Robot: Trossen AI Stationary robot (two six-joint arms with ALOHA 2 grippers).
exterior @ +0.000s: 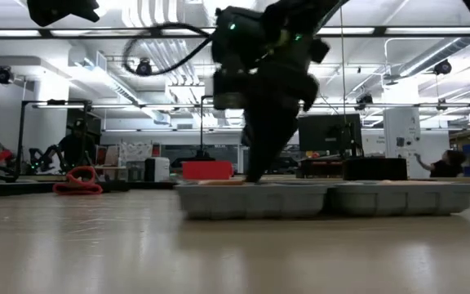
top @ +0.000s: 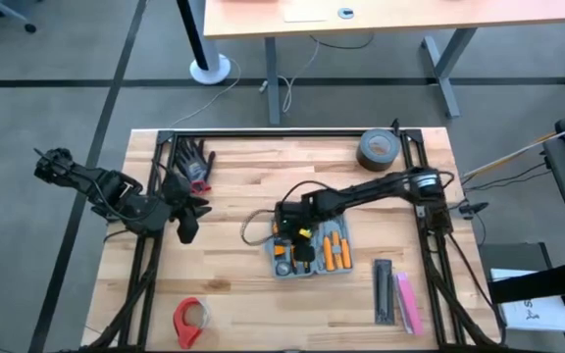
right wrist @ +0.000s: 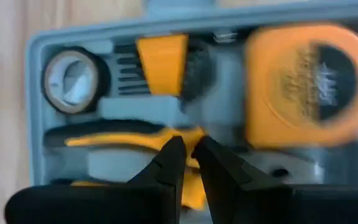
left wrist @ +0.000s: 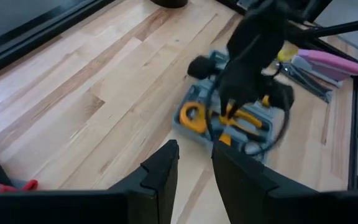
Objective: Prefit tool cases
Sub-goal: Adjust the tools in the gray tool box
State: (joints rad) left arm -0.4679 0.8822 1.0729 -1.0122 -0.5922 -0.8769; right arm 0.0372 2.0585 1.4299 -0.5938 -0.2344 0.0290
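Note:
The blue-grey tool case [top: 347, 263] lies open and flat on the wooden table, right of centre. Its tray holds orange-handled tools, an orange tape measure [right wrist: 309, 81] and a small roll [right wrist: 73, 79]. It also shows in the low view [exterior: 357, 200] and the left wrist view [left wrist: 183, 128]. My right gripper [top: 302, 253] reaches from the right and points down into the tray [right wrist: 190, 149], fingers shut to a slit over an orange tool handle [right wrist: 110, 142]. My left gripper [top: 186, 230] hangs left of the case, fingers a little apart [left wrist: 196, 162], empty. My right gripper comes from above, pointing down, and its shut fingertips [right wrist: 178, 148] stand at the orange handle [right wrist: 194, 135] that lies in the tray near its middle. Whether they press on it or hover just above it, I cannot tell. The case rests flat on the table.
A dark roll of duct tape [top: 378, 149] lies at the far right and black gloves [top: 194, 162] at the far left. A red tape roll [top: 190, 319] lies near the front edge. A black bar [top: 385, 291] and a pink bar [top: 407, 302] lie right of the case.

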